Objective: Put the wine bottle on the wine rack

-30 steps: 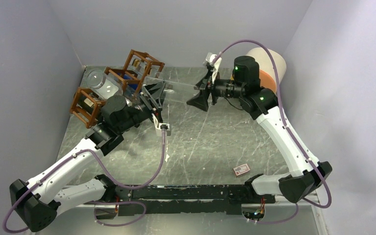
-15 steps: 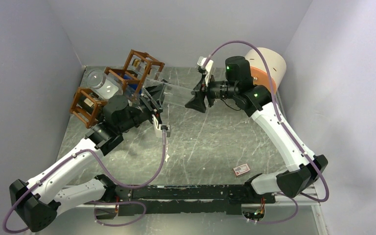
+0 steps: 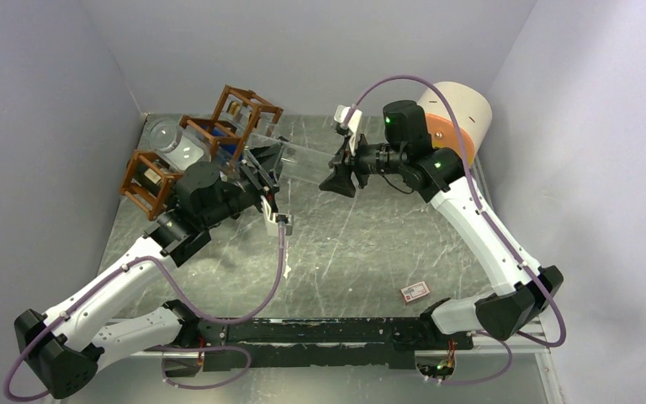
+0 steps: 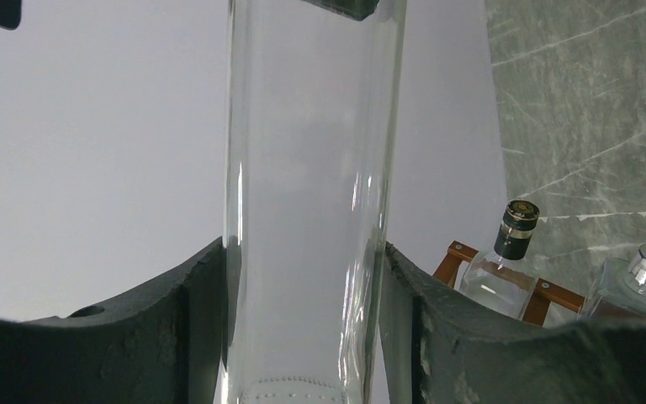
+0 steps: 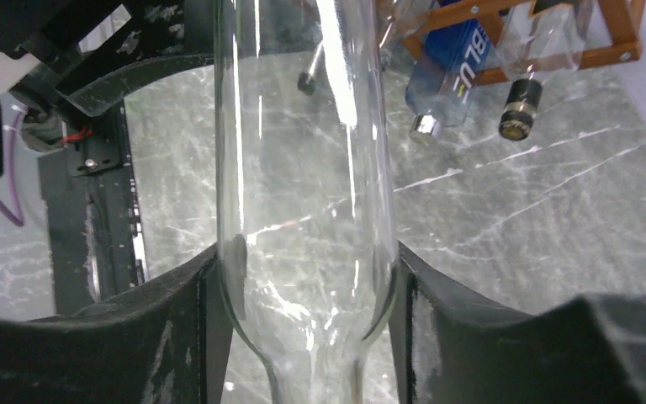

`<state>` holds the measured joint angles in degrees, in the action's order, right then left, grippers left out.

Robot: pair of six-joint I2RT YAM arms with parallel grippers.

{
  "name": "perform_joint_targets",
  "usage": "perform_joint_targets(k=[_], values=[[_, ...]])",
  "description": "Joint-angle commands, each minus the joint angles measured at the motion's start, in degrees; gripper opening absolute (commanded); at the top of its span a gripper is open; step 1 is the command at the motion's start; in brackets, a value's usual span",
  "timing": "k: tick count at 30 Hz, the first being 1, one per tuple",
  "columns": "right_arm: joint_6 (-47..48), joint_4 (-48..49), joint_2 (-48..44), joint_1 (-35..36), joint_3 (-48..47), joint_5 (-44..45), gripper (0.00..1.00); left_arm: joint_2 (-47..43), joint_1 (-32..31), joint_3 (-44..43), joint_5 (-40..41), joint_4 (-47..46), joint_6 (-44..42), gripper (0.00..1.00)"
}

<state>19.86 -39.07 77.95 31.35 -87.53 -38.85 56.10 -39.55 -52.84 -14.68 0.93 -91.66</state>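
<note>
**Glass bottle held at both ends beside the rack**

Clear and empty-looking, the wine bottle [image 3: 303,158] lies nearly level above the marbled grey table [image 3: 362,244], spanning the gap between the two arms. The left gripper [image 3: 262,171] is clamped on the bottle's base end; in the left wrist view both dark fingers [image 4: 193,320] press against the glass wall [image 4: 311,210]. The right gripper [image 3: 339,177] has its fingers [image 5: 437,328] closed against the bottle's shoulder [image 5: 307,168], just above the neck. The bottle's base end is right beside the wine rack [image 3: 195,124], which sits in the far left corner of the table, but the bottle is not resting in any cell. The rack already holds other bottles, among them a blue-labelled one [image 5: 450,67] and one with a dark cap [image 5: 517,118]. A small red-and-white card [image 3: 415,291] lies on the table near the right arm's base.
</note>
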Motion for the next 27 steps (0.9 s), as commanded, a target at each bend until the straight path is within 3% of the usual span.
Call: perform_joint_targets(k=[1,4,6,8,9,10,14,19,23,27], values=[[0.66,-0.95,0.02,0.29,-0.50,0.80,0.48,-1.43,-0.34,-3.75,-1.22,-3.32,0.96,0.07],[-0.64,-0.13,0.36,0.27,-1.18,0.14,0.21,-1.36,-0.35,-4.01,-0.76,-3.17,1.70,0.09],[-1.47,0.91,0.45,0.29,-1.40,0.41,0.04,-1.26,-0.33,-3.75,-0.10,-3.99,3.00,0.21],[-3.21,3.00,0.20,0.29,-1.20,1.54,0.00,-1.44,-0.30,-2.79,0.61,-5.87,4.87,0.48],[-4.58,4.52,-0.08,0.29,-0.78,2.37,0.00,-1.65,-0.33,-1.96,0.84,-7.53,6.46,0.68],[-5.94,6.33,-0.39,0.29,-0.30,3.29,0.00,-1.90,-0.34,-1.10,1.14,-8.28,7.90,0.98],[-11.82,13.71,-1.26,0.29,1.52,8.17,0.00,-3.00,-0.35,-1.69,1.68,-4.05,17.23,0.97],[-18.47,20.05,1.30,0.30,0.71,16.02,0.00,-3.93,-0.30,-3.74,7.69,-0.79,41.38,0.97],[-22.70,23.62,6.21,0.37,-1.59,17.61,0.00,-2.86,-0.28,-6.13,24.11,-5.19,64.44,0.97],[-26.06,28.38,11.46,1.17,-4.69,18.37,0.00,-2.25,0.02,-9.56,34.96,-6.37,77.40,0.97]])
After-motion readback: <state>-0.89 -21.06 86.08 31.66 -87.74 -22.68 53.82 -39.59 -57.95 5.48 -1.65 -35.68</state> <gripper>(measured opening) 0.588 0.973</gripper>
